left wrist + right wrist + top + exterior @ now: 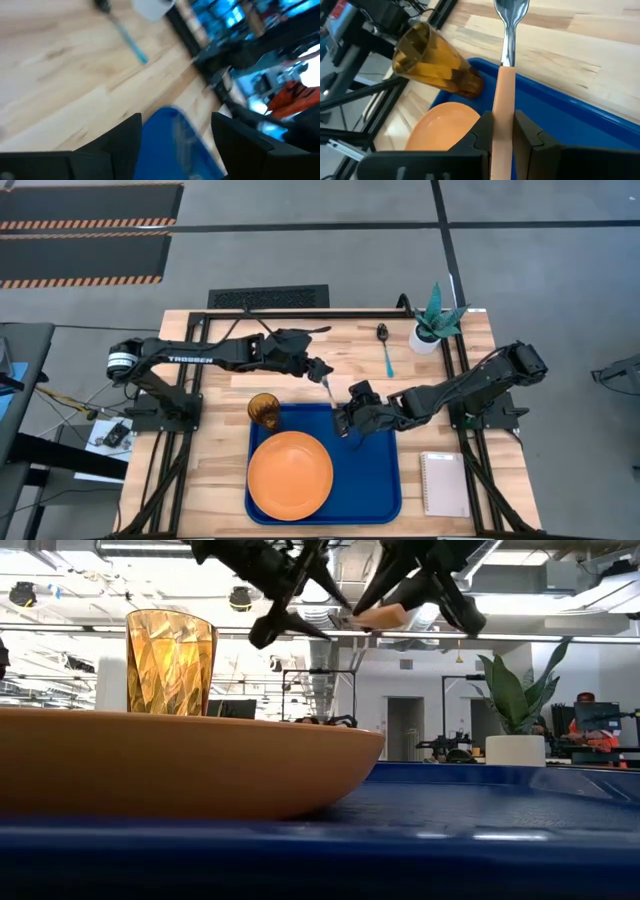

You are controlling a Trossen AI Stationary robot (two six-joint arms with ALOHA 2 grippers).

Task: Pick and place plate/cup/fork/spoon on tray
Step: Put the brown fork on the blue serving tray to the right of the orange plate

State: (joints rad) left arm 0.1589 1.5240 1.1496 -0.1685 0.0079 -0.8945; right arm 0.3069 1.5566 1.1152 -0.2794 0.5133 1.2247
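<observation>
The blue tray lies at the table's near middle. The orange plate rests flat in it, and the amber cup stands upright in its far left corner. My right gripper is shut on the orange-handled fork above the tray's far edge. My left gripper is open and empty just beyond the fork's tines; its wrist view shows the fingers wide apart. The teal-handled spoon lies flat on the wood at the far right. My right gripper pinches the fork's orange handle between its two fingers, near the handle's free end. The handle runs along the fingers, with the silver tines sticking out ahead toward the far left. The fork is lifted clear, well above the tray.
A white pot with a green plant stands at the far right corner, next to the spoon. A white notepad lies to the right of the tray. Bare wood lies between the tray's far rim and the spoon.
</observation>
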